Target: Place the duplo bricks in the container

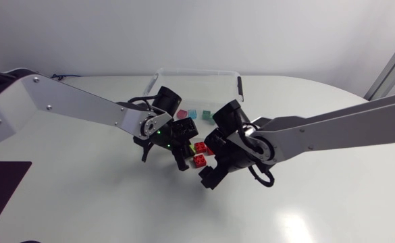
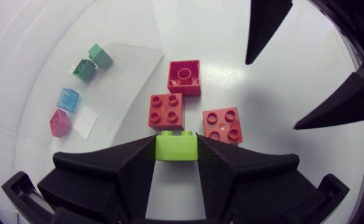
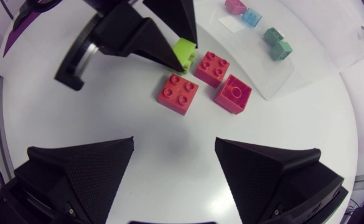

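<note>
- Lime-green brick [image 2: 176, 148]: I find it clamped between the two fingers of my left gripper [image 2: 176, 143], one finger on each side face and the studs pointing ahead of the fingertips. I cannot tell whether it rests on the table [image 1: 332, 202] or is clear of it.
- Near red brick [image 2: 166, 111]: studs up, just ahead of the left fingertips and very close to the green brick.
- Second red brick [image 2: 223, 125]: studs up, beside the first and ahead of the left gripper's other finger.
- Overturned red brick [image 2: 184, 77]: hollow side up, just beyond the near red one.
- Right gripper [image 3: 174, 146]: fingers spread wide with nothing between them. All three red bricks lie ahead of its tips, apart from them.
- Small bricks, two green [image 2: 92, 61], one blue [image 2: 68, 99] and one pink [image 2: 60, 122]: further ahead of the left gripper, off to one side.
- Container [image 1: 197, 74]: clear plastic, beyond both grippers. The small bricks sit inside it.
</note>
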`<state>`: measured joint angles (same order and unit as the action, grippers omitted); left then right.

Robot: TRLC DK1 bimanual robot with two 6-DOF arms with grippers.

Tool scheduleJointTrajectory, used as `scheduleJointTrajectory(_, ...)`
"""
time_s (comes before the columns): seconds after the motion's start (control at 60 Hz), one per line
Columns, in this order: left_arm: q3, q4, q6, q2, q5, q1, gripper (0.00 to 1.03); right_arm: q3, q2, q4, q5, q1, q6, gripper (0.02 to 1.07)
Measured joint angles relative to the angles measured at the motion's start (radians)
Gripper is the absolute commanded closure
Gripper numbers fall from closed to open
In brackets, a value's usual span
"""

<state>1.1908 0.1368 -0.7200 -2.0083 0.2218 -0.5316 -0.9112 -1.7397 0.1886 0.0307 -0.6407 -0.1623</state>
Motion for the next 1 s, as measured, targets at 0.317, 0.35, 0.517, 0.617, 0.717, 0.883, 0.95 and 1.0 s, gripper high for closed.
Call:
scheduleJointTrajectory(0.317,-0.145,0.091,0.002,0.253,0.019,0.070,0.79,-0.129,-0.130,-0.001,-0.036,-0.047,0.045,0.13)
scheduleJointTrajectory(0.35,-0.151,0.098,0.005,0.289,0.027,0.073,0.79,-0.144,-0.137,0.003,-0.036,-0.048,0.052,0.13)
scheduleJointTrajectory(0.517,-0.164,0.127,0.013,0.424,0.052,0.101,0.79,-0.222,-0.176,0.059,-0.036,-0.040,0.076,0.18)
scheduleJointTrajectory(0.617,-0.166,0.153,0.013,0.477,0.059,0.120,0.79,-0.258,-0.196,0.100,-0.036,-0.037,0.093,0.18)
scheduleJointTrajectory(0.717,-0.171,0.175,0.013,0.517,0.062,0.132,0.79,-0.287,-0.211,0.139,-0.036,-0.035,0.115,0.20)
scheduleJointTrajectory(0.883,-0.171,0.204,0.013,0.568,0.066,0.132,0.79,-0.355,-0.251,0.241,-0.018,-0.019,0.145,0.22)
scheduleJointTrajectory(0.95,-0.171,0.209,0.013,0.586,0.069,0.132,0.79,-0.382,-0.266,0.275,-0.005,-0.011,0.161,0.28)
scheduleJointTrajectory(1.0,-0.171,0.212,0.013,0.597,0.070,0.132,0.79,-0.398,-0.274,0.293,-0.002,-0.005,0.166,0.30)
